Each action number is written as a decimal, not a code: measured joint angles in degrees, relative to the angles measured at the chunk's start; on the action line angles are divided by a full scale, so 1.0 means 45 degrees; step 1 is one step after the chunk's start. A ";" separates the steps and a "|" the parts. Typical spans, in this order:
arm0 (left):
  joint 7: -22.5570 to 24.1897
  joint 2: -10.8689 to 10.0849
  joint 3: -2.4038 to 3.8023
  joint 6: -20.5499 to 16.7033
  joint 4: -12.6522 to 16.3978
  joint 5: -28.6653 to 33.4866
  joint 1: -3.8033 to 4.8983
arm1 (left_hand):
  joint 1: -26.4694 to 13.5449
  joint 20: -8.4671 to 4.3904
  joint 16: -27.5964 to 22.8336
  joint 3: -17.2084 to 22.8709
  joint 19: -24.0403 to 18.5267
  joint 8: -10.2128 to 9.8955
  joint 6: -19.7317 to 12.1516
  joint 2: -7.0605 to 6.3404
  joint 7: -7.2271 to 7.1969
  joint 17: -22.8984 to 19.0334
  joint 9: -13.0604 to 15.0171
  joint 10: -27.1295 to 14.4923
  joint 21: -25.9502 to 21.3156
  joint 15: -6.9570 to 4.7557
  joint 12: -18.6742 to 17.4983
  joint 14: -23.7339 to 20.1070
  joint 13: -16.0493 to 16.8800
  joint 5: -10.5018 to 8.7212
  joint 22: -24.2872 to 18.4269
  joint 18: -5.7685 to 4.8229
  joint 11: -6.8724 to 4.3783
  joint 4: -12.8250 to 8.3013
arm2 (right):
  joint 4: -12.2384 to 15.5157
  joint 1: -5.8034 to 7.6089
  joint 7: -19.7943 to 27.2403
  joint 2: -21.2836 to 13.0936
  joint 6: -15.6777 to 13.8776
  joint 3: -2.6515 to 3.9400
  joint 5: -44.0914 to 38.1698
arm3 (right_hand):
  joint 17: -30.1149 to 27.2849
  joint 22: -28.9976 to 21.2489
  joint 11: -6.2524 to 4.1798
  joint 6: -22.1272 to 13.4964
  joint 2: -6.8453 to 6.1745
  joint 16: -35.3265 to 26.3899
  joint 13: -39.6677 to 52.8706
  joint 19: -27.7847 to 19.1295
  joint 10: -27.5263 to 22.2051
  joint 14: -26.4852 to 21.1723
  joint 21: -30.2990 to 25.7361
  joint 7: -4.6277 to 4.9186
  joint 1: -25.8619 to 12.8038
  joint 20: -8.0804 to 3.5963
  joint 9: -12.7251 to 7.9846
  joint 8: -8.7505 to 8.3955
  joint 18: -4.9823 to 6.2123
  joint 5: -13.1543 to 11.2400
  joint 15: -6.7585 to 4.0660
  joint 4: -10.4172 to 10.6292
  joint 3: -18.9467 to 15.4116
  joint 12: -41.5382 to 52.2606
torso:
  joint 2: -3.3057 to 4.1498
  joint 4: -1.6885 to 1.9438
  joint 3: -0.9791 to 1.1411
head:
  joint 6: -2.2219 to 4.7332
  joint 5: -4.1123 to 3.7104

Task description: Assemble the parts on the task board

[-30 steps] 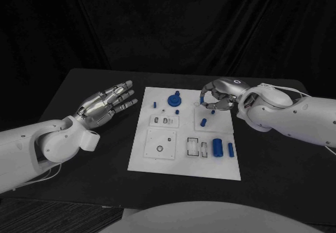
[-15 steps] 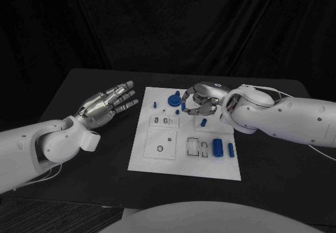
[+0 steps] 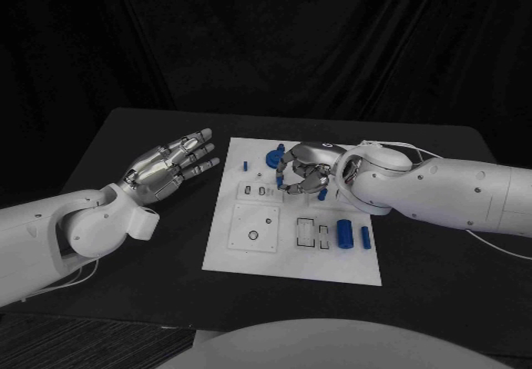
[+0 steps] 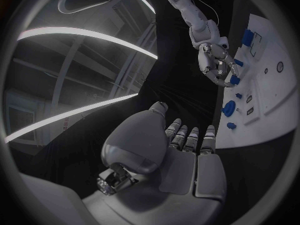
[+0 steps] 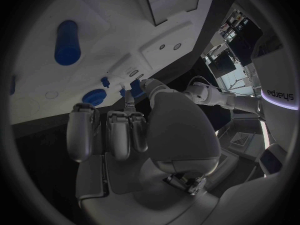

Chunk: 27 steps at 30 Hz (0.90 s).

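Fingers of my right hand (image 3: pixel 301 173) curl downward over the far middle of the task board (image 3: pixel 290 261), and between thumb and a fingertip I pinch a small blue peg (image 5: pixel 135 87), its tip well above the board's white surface. Just beyond those fingers sits the round blue disc part (image 3: pixel 274 160), near but apart. Nearer my wrist lie a blue cylinder (image 3: pixel 345 233) and a slimmer blue pin (image 3: pixel 365 237), side by side beside the rectangular slots. My left hand (image 3: pixel 168 165) hovers above the black table (image 3: pixel 133 138) just off the board's edge, palm open, fingers (image 4: pixel 191 139) straight and slightly apart, holding nothing.
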 measured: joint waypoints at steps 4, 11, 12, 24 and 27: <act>-0.0004 0.0000 0.0000 0.0005 0.0002 0.0000 0.0000 | 0.0000 0.0000 0.0000 0.0000 0.0000 0.0000 0.0000 0.0000 0.0000 -0.0008 0.0000 0.0000 0.0000 0.0000 0.0000 0.0000 0.0000 0.0000 0.0000 0.0000 0.0000 0.0000 | -0.0144 -0.0074 -0.0016 0.0170 0.0137 0.0000 -0.0023 | 0.0000 0.0000 0.0000 -0.0001 0.0000 0.0000 0.0000 0.0000 0.0000 0.0000 -0.0072 0.0001 0.0000 0.0000 0.0000 0.0000 0.0001 0.0000 0.0000 0.0000 0.0000 0.0000 | 0.0000 -0.0001 0.0002 | 0.0000 -0.0004; -0.0011 0.0003 0.0000 0.0016 0.0004 0.0000 0.0000 | 0.0000 0.0000 0.0000 0.0000 0.0000 0.0000 0.0000 0.0000 0.0000 0.0007 0.0000 0.0000 0.0000 0.0000 0.0000 0.0000 0.0000 0.0000 0.0000 0.0000 0.0000 0.0000 | -0.0405 -0.0198 -0.0047 0.0402 0.0226 0.0001 -0.0144 | 0.0000 0.0000 0.0000 -0.0044 0.0001 -0.0001 0.0000 -0.0001 0.0000 0.0000 -0.0073 0.0044 0.0001 0.0001 0.0001 0.0000 0.0001 0.0001 0.0002 -0.0002 0.0001 0.0000 | -0.0001 -0.0007 0.0006 | 0.0000 0.0009; -0.0012 0.0003 0.0000 0.0017 0.0004 0.0000 0.0000 | 0.0000 0.0000 0.0000 0.0000 0.0000 0.0000 0.0000 0.0000 0.0000 -0.0001 0.0000 0.0000 0.0000 0.0000 0.0000 0.0000 0.0000 0.0000 0.0000 0.0000 0.0000 0.0000 | -0.0439 -0.0212 -0.0050 0.0429 0.0229 0.0001 -0.0160 | 0.0000 0.0000 0.0000 -0.0044 0.0001 -0.0001 0.0000 -0.0001 0.0000 0.0000 -0.0073 0.0044 0.0001 0.0001 0.0001 0.0001 0.0000 0.0001 0.0002 -0.0002 0.0001 0.0000 | -0.0001 -0.0009 0.0006 | 0.0000 0.0009; -0.0032 -0.0006 0.0000 0.0053 0.0009 0.0000 0.0000 | 0.0000 0.0000 0.0000 0.0000 0.0000 0.0000 0.0000 0.0000 0.0000 -0.0011 0.0000 0.0000 0.0000 0.0000 0.0000 0.0000 0.0000 0.0000 0.0000 0.0000 0.0000 0.0000 | -0.0748 -0.0363 -0.0084 0.0697 0.0194 0.0002 -0.0280 | 0.0000 0.0000 0.0002 -0.0070 0.0001 -0.0009 0.0000 -0.0087 0.0000 0.0073 -0.0119 0.0065 0.0002 0.0088 0.0001 0.0000 0.0000 0.0002 0.0083 -0.0144 0.0142 0.0000 | -0.0006 -0.0016 0.0007 | 0.0000 0.0028; -0.0037 0.0005 0.0000 0.0070 0.0003 0.0000 0.0000 | 0.0000 0.0000 0.0000 0.0000 0.0000 0.0000 0.0000 0.0000 0.0000 -0.0007 0.0000 0.0000 0.0000 0.0000 0.0000 0.0000 0.0000 0.0000 0.0000 0.0000 0.0001 0.0000 | -0.0792 -0.0380 -0.0096 0.0744 0.0178 0.0002 -0.0294 | 0.0000 0.0000 0.0002 -0.0253 0.0138 -0.0009 0.0000 -0.0087 0.0001 -0.0011 -0.0119 0.0017 0.0141 0.0088 -0.0007 0.0000 0.0000 0.0000 0.0168 -0.0284 0.0281 0.0000 | -0.0005 -0.0016 0.0009 | 0.0000 0.0029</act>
